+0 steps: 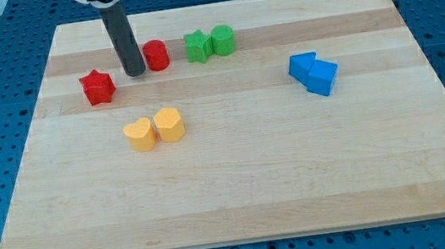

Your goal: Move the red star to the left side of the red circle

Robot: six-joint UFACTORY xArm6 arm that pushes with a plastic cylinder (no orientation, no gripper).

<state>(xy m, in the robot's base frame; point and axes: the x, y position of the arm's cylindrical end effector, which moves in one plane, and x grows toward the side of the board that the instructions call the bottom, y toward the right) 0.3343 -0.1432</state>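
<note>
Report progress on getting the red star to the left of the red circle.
Done: the red star already lies toward the view's left of the red circle, slightly lower. In hand: my tip stands between them, close against the circle. Left: perhaps nudging the star nearer.

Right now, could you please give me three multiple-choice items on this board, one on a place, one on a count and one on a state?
1. Where is my tip?
A. right beside the red circle, on its left in the view
B. between the two yellow blocks
C. at the blue blocks

2. How many yellow blocks are there?
A. one
B. two
C. three

3. How do the two green blocks stand?
A. far apart
B. stacked
C. side by side, touching

Answers:
1 A: the rod ends just left of the circle, with the red star further left.
2 B: a yellow pair lies below.
3 C: the green pair shows no gap.
</note>
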